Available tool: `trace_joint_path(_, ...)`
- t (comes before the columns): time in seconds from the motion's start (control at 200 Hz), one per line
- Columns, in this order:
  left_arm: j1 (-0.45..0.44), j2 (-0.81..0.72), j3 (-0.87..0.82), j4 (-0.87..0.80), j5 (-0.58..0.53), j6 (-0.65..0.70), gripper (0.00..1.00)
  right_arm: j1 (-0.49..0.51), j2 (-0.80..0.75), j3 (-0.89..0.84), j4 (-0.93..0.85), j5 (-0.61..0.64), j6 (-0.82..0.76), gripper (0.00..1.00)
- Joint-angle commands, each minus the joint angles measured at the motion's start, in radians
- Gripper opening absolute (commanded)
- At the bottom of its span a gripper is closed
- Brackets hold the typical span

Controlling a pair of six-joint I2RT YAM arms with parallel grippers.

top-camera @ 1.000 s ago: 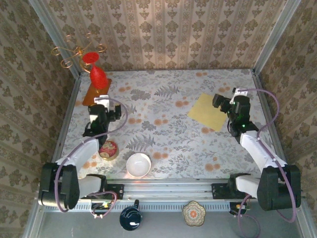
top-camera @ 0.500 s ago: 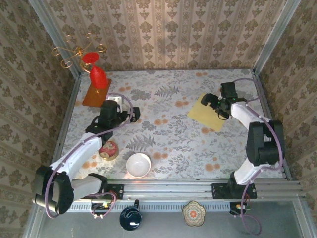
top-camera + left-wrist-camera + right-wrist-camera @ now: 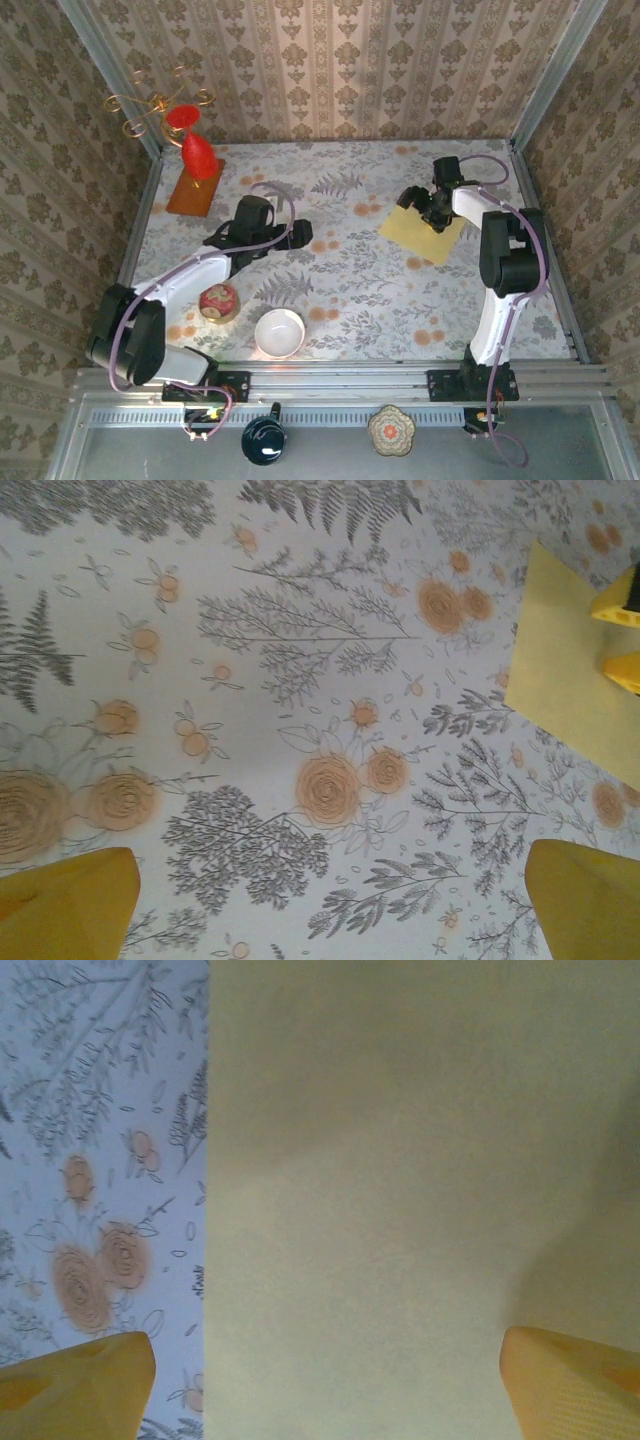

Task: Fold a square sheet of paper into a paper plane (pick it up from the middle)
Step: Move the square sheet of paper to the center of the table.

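Observation:
The square sheet of paper [image 3: 420, 238], pale yellow and plain, lies flat and unfolded on the flowered tablecloth at the right. My right gripper [image 3: 412, 200] hovers low over its far-left edge, open. In the right wrist view the sheet [image 3: 400, 1210] spreads under the gripper [image 3: 325, 1390], with one fingertip [image 3: 75, 1385] over the cloth and the other over the paper. My left gripper [image 3: 303, 237] hangs open above bare cloth near the table's middle, well left of the sheet. In the left wrist view its gripper [image 3: 325, 905] is empty and the sheet [image 3: 565, 695] lies at the right edge.
A white bowl [image 3: 279, 332] and a red patterned tin [image 3: 218, 301] sit near the front left. An orange-brown board [image 3: 195, 190] with a red vase [image 3: 197, 152] stands at the back left. Papered walls close in three sides of the table [image 3: 350, 290].
The left gripper has swung right toward the table's middle. The right gripper has moved left and down, from the sheet's right side to its far-left edge.

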Motion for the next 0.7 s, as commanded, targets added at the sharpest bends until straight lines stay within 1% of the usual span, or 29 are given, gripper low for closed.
trace_joint_path(0.0,-0.011,0.031,0.046,0.011,0.044,-0.033,1.00,0.017,0.036,0.039,-0.079,-0.011,0.005,0.89)
trace_joint_path(0.155,-0.010,0.062,0.057,0.008,0.049,-0.047,1.00,0.054,0.062,0.038,-0.115,-0.009,-0.009,0.88)
trace_joint_path(0.29,0.000,0.079,0.058,0.004,0.050,-0.064,1.00,0.116,0.072,0.028,-0.141,-0.027,-0.017,0.86)
trace_joint_path(0.425,0.030,0.080,0.039,0.008,0.054,-0.095,0.99,0.198,0.074,0.033,-0.182,-0.068,-0.026,0.86)
trace_joint_path(0.53,0.065,0.075,0.016,0.020,0.081,-0.121,0.99,0.283,0.073,0.030,-0.186,-0.107,-0.031,0.86)
trace_joint_path(0.575,0.066,0.070,0.007,0.021,0.090,-0.128,0.98,0.322,0.078,0.031,-0.189,-0.123,-0.038,0.85)
trace_joint_path(0.595,0.095,0.065,0.003,0.020,0.092,-0.130,0.98,0.339,0.080,0.031,-0.192,-0.131,-0.042,0.85)
trace_joint_path(0.695,0.131,0.031,-0.032,0.017,0.090,-0.144,0.99,0.426,0.098,0.040,-0.214,-0.158,-0.070,0.85)
